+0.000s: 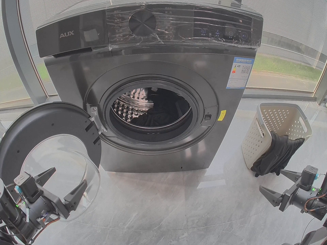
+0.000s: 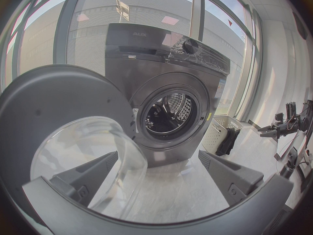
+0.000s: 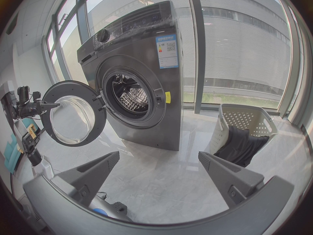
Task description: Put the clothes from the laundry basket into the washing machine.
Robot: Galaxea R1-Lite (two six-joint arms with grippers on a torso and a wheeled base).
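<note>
We see a pale stone floor running back to tall windows. On it stands the grey washer, front toward us, its port wide open. In the drum we make out a dark load lying low and toward the robot's right side.

The door swings fully out on its hinge at the robot's left. Its grey ring and clear bowl face us.

The white basket sits on the floor just beside the washer, at the robot's right. A black garment hangs over its front rim. Part of it is inside, and the rest trails down the outer wall to the floor.

The left gripper hangs low at the robot's left, in front of the door's bowl. We see its fingers spread apart, with nothing between them.

The right gripper sits low at the robot's right, near the garment's lower end but not touching it. Its fingers are also spread, and it carries nothing.
</note>
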